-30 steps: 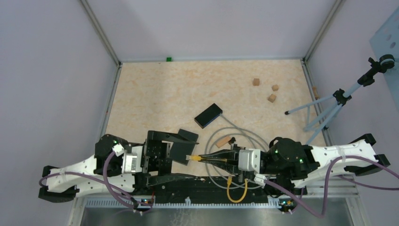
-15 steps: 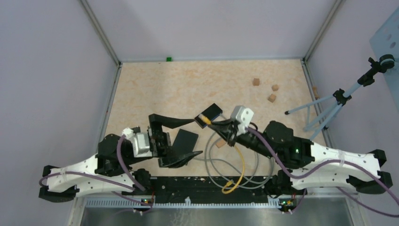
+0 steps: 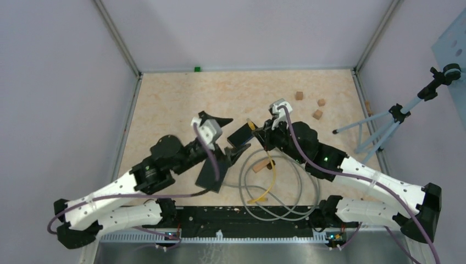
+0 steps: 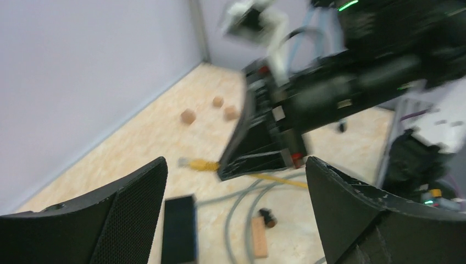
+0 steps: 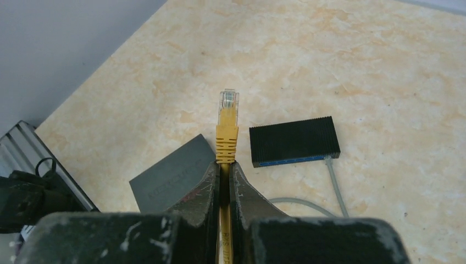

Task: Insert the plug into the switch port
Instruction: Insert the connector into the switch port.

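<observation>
Two claws we see: right claw (image 5: pixel 225 168) grips the yellow plug (image 5: pixel 227 113) near the black switch (image 5: pixel 294 141); left claw (image 4: pixel 233 165) gapes wide, empty.

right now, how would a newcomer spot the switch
Look at the middle of the beige table. The switch is the black box with a grey cable; its ribbed top and blue edge set it apart from the smooth grey card beside it.

Yellow plug (image 5: pixel 227 124), ribbed black switch (image 5: pixel 294 141), mottled beige table (image 5: pixel 357 66).
</observation>
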Robot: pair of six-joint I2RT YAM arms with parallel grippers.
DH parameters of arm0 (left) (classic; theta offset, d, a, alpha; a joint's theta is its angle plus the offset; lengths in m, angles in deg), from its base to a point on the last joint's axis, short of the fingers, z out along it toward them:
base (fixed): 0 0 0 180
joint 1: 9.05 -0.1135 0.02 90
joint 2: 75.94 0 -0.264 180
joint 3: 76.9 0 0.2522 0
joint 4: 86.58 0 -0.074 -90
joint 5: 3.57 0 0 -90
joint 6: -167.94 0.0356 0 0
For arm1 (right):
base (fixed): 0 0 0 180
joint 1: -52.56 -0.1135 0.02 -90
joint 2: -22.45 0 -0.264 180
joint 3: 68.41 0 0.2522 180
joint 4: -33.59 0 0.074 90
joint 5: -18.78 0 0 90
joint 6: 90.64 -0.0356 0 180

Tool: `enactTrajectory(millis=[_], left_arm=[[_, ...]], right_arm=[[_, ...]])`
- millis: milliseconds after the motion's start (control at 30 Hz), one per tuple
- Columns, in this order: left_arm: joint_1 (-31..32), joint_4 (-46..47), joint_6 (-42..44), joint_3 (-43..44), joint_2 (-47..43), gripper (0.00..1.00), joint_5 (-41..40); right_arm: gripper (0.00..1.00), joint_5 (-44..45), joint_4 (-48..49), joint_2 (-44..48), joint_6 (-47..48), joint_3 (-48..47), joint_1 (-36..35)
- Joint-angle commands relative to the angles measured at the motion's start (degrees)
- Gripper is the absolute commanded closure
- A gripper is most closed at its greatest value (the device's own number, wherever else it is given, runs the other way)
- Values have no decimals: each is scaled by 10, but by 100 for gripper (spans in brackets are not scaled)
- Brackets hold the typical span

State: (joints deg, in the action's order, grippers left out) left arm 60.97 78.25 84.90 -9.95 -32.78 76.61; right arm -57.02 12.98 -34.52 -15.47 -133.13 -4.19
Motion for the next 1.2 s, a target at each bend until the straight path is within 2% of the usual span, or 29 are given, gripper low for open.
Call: enactTrajectory(millis=[0,67,167,267,367,467,633,767,833,900,1067,1167], left_arm=[[-205,20,-101,-18,62,2,236],[-303,72,-147,-40,78,2,322],[-418,128,-216,-59,105,2,371],[-501,185,-298,-86,126,3,394],[-552,216,-340,-115,146,4,403],[-573,235,-348,-141,159,5,394],[-579,268,-344,-168,196,6,403],[-579,301,-341,-188,225,8,399],[-579,320,-341,-197,246,9,414],[-578,335,-335,-197,276,9,442],[-566,354,-333,-185,358,11,442],[-556,388,-334,-185,393,12,434]], right_arm=[[100,5,21,14,-57,-15,15],[100,9,-2,18,-70,-27,22],[100,-11,-25,25,-103,-41,40],[100,-52,6,37,-134,-33,51],[100,-98,58,32,-171,-19,59],[100,-131,114,11,-187,-3,62],[100,-133,218,-29,-174,57,63],[100,-169,369,-42,-81,162,63],[100,-189,412,-52,-33,216,63],[100,-183,381,-64,-14,232,63],[100,-115,190,-114,-12,184,62],[100,-87,151,-137,11,173,62]])
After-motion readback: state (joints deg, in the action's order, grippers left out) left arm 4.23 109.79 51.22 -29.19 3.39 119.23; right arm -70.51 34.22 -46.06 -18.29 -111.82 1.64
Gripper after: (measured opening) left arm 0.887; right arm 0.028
